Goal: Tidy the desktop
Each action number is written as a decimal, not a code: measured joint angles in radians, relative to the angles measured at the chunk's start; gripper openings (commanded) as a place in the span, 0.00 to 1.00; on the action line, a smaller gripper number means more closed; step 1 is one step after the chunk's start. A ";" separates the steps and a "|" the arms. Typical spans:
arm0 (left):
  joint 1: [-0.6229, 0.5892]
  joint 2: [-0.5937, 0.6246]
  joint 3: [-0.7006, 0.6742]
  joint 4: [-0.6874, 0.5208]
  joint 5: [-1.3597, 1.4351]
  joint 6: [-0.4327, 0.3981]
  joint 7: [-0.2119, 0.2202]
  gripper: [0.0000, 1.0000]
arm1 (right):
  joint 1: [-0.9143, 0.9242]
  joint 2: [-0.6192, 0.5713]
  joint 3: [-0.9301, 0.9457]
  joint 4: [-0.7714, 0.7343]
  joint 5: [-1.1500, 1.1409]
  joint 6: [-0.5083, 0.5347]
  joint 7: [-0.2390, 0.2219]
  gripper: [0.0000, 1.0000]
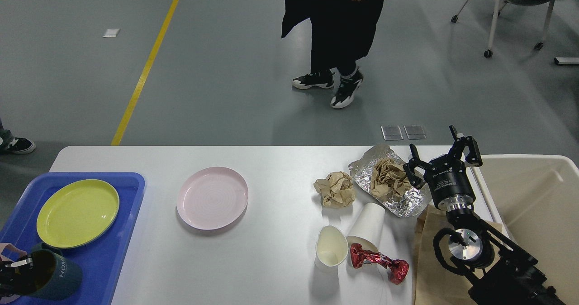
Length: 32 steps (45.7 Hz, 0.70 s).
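Right gripper (438,153): jaws spread wide, nothing between them, hovering at the far right part of the desktop (271,250), just right of the foil sheet (391,185). Foil sheet as reference: crumpled brown paper (388,176) sits on it; a second brown paper wad (335,188) lies just left of it on the bare top; a white paper cup (367,221) lies tipped over just in front of it, an upright squashed cup (331,247) beside that one, red foil wrapper (379,260) touching the tipped cup's mouth; flat brown paper bag (429,259) in front-right, under the right arm; beige bin (533,205) to the right, off the desktop edge. Pink plate (212,197) well left of the foil. Far left: blue tray (108,250) holding a yellow plate (78,212). Left gripper (11,273) at the bottom-left corner next to a dark teal mug (52,273) tilted over the tray; mostly cut off, can't tell jaw state or grip.
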State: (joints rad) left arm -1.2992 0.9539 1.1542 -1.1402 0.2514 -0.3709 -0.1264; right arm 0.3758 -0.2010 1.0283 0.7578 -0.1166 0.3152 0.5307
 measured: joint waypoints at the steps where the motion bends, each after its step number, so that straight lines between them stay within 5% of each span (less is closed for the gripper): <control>1: 0.000 0.000 0.000 -0.001 0.001 0.006 0.000 0.73 | 0.000 0.000 0.000 0.000 0.000 0.000 0.000 1.00; 4: 0.000 0.000 0.000 -0.002 0.003 0.016 0.002 0.59 | 0.000 0.000 0.000 0.000 0.000 0.000 0.000 1.00; 8: 0.000 -0.001 -0.002 -0.005 0.005 0.017 0.002 0.24 | 0.000 0.000 0.000 0.000 0.000 0.000 0.000 1.00; 10: 0.000 -0.001 -0.002 -0.006 0.005 0.010 0.002 0.22 | 0.000 0.000 0.000 0.000 0.000 0.000 0.000 1.00; 14: 0.000 -0.001 -0.001 -0.007 0.005 -0.023 0.002 0.30 | 0.000 0.000 0.000 0.000 0.000 0.000 0.000 1.00; 18: 0.002 -0.001 0.000 -0.007 0.002 -0.046 0.001 0.65 | 0.000 0.000 0.000 0.000 0.000 0.000 0.000 1.00; 20: 0.003 -0.001 0.000 -0.004 0.000 -0.047 -0.003 0.74 | 0.000 0.000 0.000 0.000 0.000 0.000 0.000 1.00; 32: 0.002 -0.001 -0.007 0.009 -0.003 -0.035 -0.012 0.79 | 0.000 0.000 -0.001 0.000 0.000 0.000 0.000 1.00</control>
State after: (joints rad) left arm -1.2969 0.9526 1.1473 -1.1313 0.2489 -0.4057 -0.1387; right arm 0.3758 -0.2010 1.0277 0.7578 -0.1166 0.3153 0.5307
